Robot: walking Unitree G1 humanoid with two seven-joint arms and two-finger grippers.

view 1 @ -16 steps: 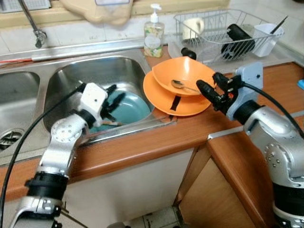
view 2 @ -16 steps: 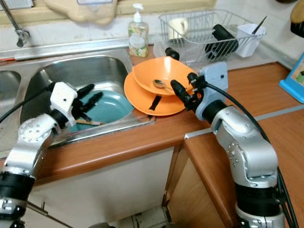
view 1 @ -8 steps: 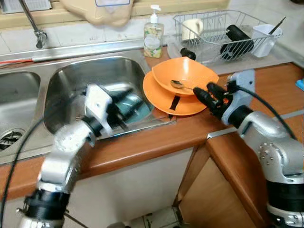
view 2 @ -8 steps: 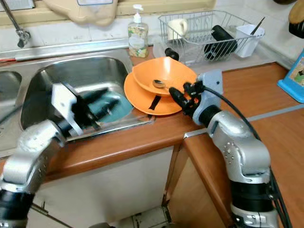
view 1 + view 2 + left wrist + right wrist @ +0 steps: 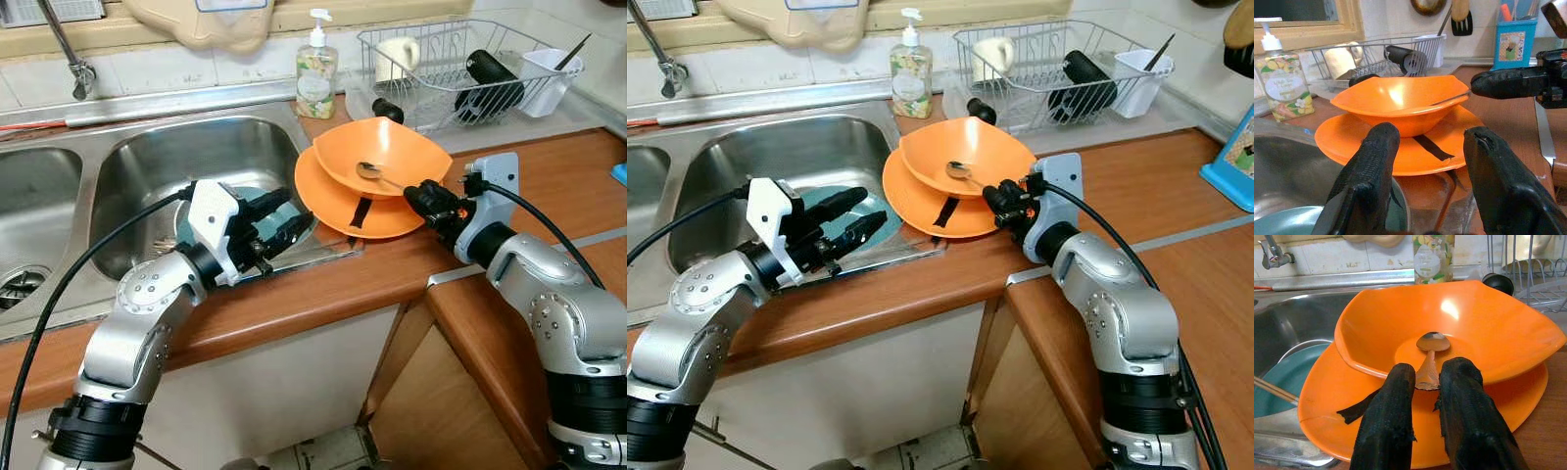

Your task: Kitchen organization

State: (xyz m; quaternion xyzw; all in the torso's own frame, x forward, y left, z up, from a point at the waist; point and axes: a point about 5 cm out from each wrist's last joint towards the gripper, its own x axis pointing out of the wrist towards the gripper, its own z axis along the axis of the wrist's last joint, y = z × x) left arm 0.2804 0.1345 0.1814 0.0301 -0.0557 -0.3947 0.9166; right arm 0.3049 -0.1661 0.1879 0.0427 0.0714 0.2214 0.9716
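On the brown wooden worktop (image 5: 411, 269), our right pincer (image 5: 1426, 382) nips the metal spoon (image 5: 1430, 352) in the orange plastic bowl (image 5: 382, 155); our left pincer (image 5: 847, 220) gapes empty. Little looks tidied.

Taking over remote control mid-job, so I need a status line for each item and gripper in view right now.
Orange bowl: upright, stacked on the plate.
Orange plate: on the counter, overhanging the sink's edge.
Spoon: lying in the bowl, handle between the right gripper's fingers.
Teal plate: lying in the sink.
Right gripper: nearly closed around the spoon handle.
Left gripper: open, empty, above the sink edge.
Soap bottle: upright.
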